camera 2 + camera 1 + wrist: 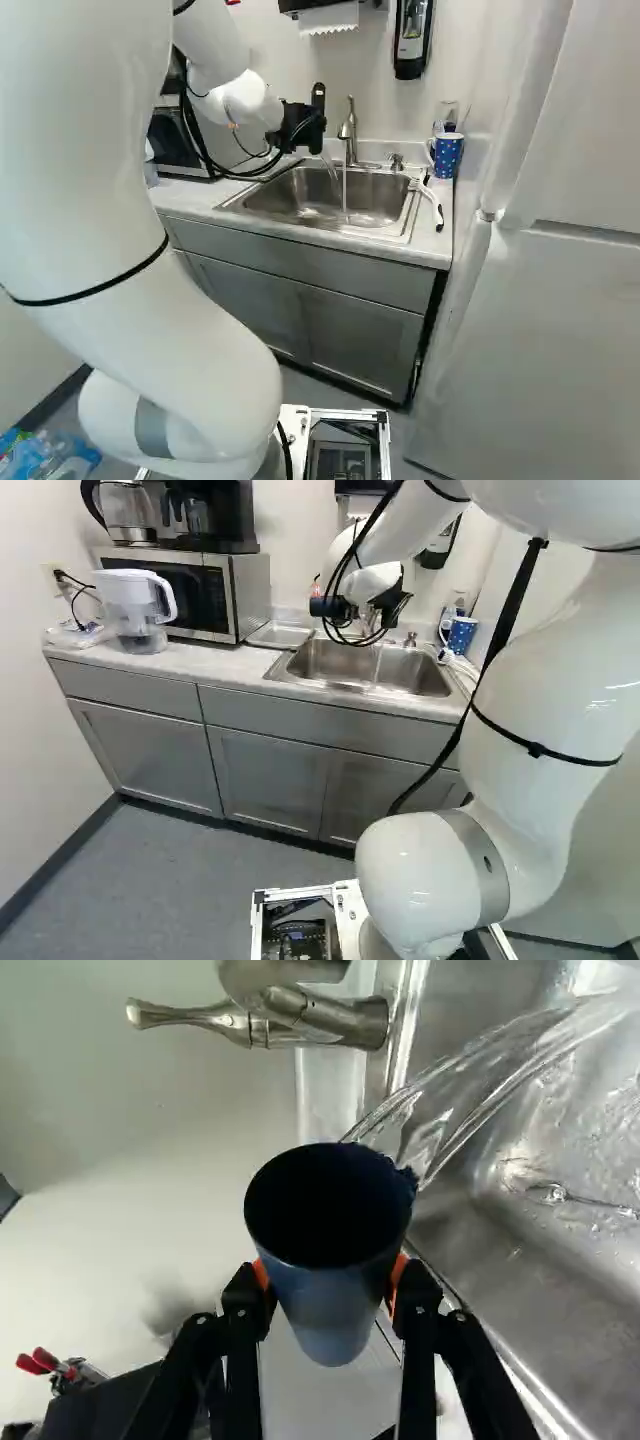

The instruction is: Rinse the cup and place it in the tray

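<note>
At the end of the arm, over the sink (270,205), is the black gripper (302,128). Seen from the wrist, the gripper (330,1285) is shut on a dark blue cup (335,1305), an orange pad pressed to each side of it. The cup's mouth faces the wrist camera, and water (450,1100) streams between its rim and the sink basin. The faucet (348,135) is running, its thin stream falling into the basin. A shallow metal tray (280,634) lies on the counter between microwave and sink.
A blue polka-dot cup (447,155) stands in the counter's right corner, near a white-handled brush (430,200). Left of the sink are a microwave (180,592) and a water pitcher (138,605). A soap dispenser (412,38) hangs on the wall. The faucet lever (185,1017) is close to the gripper.
</note>
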`<state>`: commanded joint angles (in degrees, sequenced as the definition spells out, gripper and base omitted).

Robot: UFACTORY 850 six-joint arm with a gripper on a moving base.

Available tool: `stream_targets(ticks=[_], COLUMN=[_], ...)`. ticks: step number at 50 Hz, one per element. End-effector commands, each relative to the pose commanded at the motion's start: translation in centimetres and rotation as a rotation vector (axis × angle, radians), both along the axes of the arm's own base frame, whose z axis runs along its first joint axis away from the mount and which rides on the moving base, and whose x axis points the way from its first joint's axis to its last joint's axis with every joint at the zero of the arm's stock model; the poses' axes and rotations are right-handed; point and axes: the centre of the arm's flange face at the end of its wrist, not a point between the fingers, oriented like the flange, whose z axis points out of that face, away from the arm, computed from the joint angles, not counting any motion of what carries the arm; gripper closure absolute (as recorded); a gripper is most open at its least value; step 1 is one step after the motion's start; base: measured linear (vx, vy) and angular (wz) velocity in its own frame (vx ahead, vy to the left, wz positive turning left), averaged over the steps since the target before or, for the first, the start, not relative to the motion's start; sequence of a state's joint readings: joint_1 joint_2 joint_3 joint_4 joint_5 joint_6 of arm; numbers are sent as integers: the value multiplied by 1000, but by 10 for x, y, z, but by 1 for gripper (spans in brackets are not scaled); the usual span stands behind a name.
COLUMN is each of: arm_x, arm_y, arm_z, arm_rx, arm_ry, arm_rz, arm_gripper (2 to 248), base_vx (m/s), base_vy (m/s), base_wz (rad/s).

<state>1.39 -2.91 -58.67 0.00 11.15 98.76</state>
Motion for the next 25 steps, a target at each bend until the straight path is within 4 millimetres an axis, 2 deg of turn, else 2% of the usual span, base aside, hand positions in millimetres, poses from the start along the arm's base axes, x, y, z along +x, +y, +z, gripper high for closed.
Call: stream_targets(ticks=[25], arm_x=[0], arm_y=[0], arm_z=[0], arm_rx=[39], arm_ry=[1], arm_rz=[-16], arm_gripper=[126], base_vx=[0], base_vy=[0], base_wz=[0])
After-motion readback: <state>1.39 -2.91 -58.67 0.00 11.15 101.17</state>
